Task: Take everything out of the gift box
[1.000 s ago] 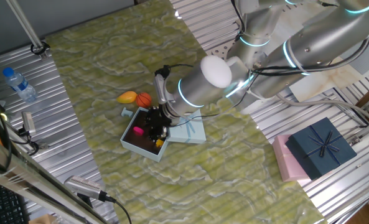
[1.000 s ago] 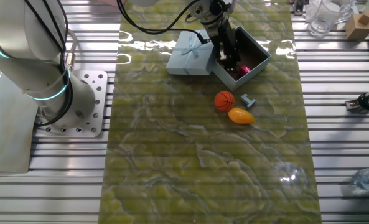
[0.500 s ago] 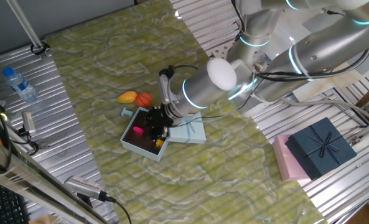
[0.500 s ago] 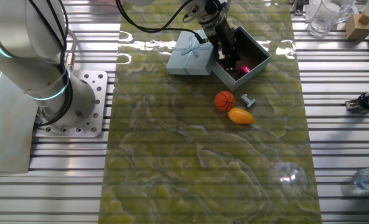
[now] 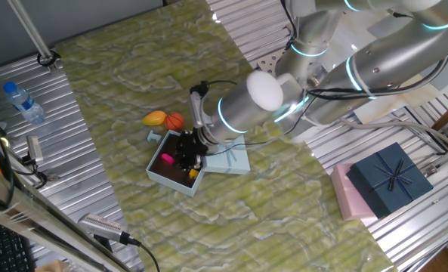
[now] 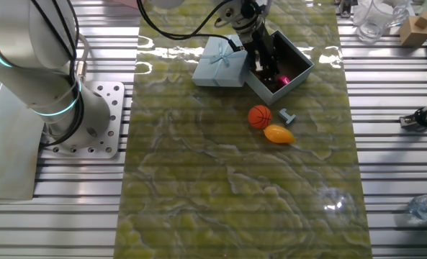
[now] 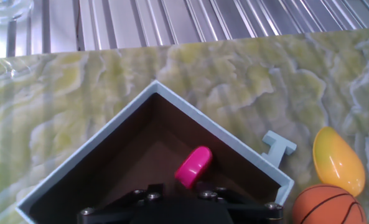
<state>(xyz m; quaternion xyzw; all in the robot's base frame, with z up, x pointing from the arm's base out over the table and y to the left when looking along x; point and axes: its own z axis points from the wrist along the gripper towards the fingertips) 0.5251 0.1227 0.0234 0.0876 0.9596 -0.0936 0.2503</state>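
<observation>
In one fixed view, the gift box (image 5: 171, 168) sits left of centre, with your gripper (image 5: 187, 155) down inside it. The magenta piece (image 5: 166, 159) lies at the box's left side and a yellow bit (image 5: 193, 174) shows just below the fingers. The basketball (image 5: 175, 120) and mango-like fruit (image 5: 155, 118) already lie on the mat above the box, so I judge the step in hand is picking up one of the remaining pieces. Keep the fingers clear of the walls and close only once one piece sits squarely between them. The arm hides the fingertips here; you cannot tell how wide the claw stands or whether it holds anything.

In the other fixed view, the box (image 6: 298, 68) is at upper centre, its lid (image 6: 220, 62) just to its left. The gripper (image 6: 268, 66) blocks the left part of the interior; only a sliver of magenta (image 6: 284, 80) shows.

In the hand view, the magenta piece (image 7: 193, 167) lies near the right wall on the dark floor (image 7: 128, 158). The gripper body fills the bottom edge, hiding fingertips and anything beneath them, the yellow bit included. A small blue piece (image 7: 277, 147) sits outside the wall at right.
</observation>
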